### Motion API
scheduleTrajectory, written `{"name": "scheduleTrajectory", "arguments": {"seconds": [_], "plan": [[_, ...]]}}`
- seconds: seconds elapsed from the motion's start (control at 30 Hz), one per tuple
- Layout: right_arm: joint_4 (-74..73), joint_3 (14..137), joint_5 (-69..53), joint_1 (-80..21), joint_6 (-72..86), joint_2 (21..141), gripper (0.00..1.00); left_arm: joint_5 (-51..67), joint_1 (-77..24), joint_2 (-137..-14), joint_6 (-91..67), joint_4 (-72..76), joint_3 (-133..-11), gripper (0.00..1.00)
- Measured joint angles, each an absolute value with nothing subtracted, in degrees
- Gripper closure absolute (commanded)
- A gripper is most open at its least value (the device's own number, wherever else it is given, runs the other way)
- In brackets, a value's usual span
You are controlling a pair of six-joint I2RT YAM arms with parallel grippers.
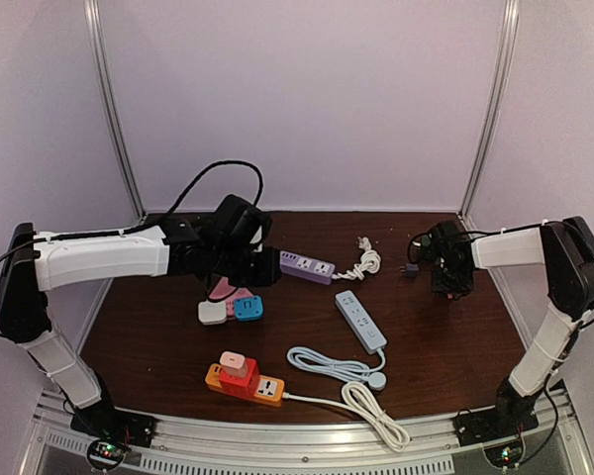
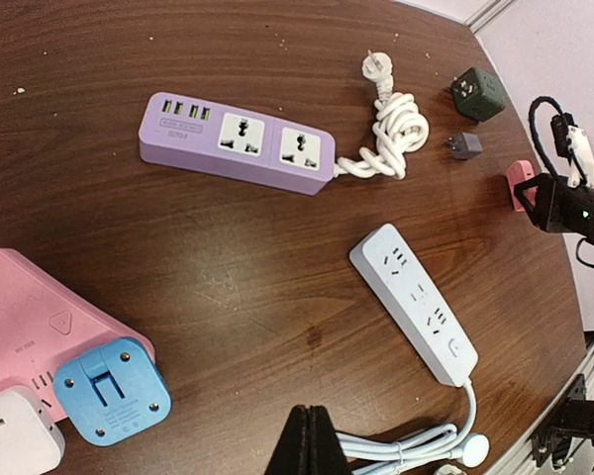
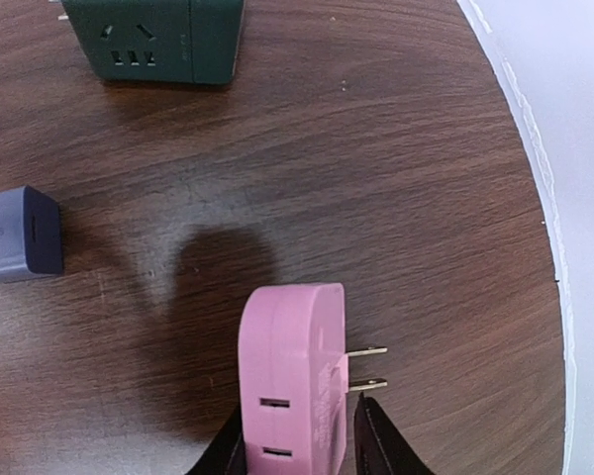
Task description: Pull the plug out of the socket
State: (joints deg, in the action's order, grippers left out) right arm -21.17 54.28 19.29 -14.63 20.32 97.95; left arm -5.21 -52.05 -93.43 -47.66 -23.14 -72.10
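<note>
Plug (image 3: 292, 381) clamped in right end effector (image 3: 299, 435), prongs bare.
Left end effector (image 2: 312, 440) closed, empty, above tabletop (image 2: 228, 257) near white strip (image 2: 416, 302).

Dark wood table (image 1: 445, 346) — power strips (image 1: 360, 320) (cords coiled), perhaps adapters.

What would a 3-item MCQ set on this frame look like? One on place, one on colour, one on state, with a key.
1. Where is the dark green socket cube?
A. far right of the table, near the right gripper
B. on the orange strip
C. beside the pink strip

2. What colour is the adapter at the right gripper?
A. blue
B. pink
C. white

3. How do that adapter's prongs stand?
A. inside a socket
B. bare, out in the air
C. snapped off

Key: 1 A, the left wrist view shows it at the far right edge; 2 B, its pink body fills the right wrist view; 3 B, both brass prongs stick out free.
</note>
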Motion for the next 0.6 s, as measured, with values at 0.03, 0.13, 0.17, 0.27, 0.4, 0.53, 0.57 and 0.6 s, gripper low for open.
{"name": "scheduleTrajectory", "arguments": {"seconds": [0.03, 0.13, 0.17, 0.27, 0.4, 0.53, 0.57, 0.6], "plan": [[-21.17, 54.28, 19.03, -14.63, 20.12, 97.97, 0.61, -5.28, -52.05, -93.43, -47.66, -23.20, -71.96, 1.00], [-21.15, 54.30, 17.98, -14.63, 19.99, 97.97, 0.58, -5.37, -52.05, -93.43, -47.66, -23.35, -71.75, 1.00], [-21.15, 54.30, 17.58, -14.63, 19.88, 97.97, 0.57, -5.39, -52.05, -93.43, -47.66, -23.42, -71.75, 1.00], [-21.12, 54.30, 16.10, -14.66, 19.86, 97.97, 0.53, -5.43, -52.05, -93.43, -47.66, -23.62, -71.66, 1.00], [-21.04, 54.30, 13.45, -14.66, 19.73, 97.95, 0.39, -5.48, -52.03, -93.43, -47.68, -23.64, -71.24, 1.00], [-21.12, 54.30, 10.72, -15.11, 19.62, 97.45, 0.27, -5.65, -51.68, -93.25, -47.79, -23.64, -69.89, 1.00], [-21.21, 54.30, 9.76, -15.49, 19.49, 96.86, 0.24, -5.74, -51.53, -93.06, -47.90, -23.70, -69.36, 1.00], [-21.23, 54.30, 8.95, -15.88, 19.64, 96.27, 0.23, -5.82, -51.37, -92.82, -48.01, -23.68, -68.82, 1.00]]}}
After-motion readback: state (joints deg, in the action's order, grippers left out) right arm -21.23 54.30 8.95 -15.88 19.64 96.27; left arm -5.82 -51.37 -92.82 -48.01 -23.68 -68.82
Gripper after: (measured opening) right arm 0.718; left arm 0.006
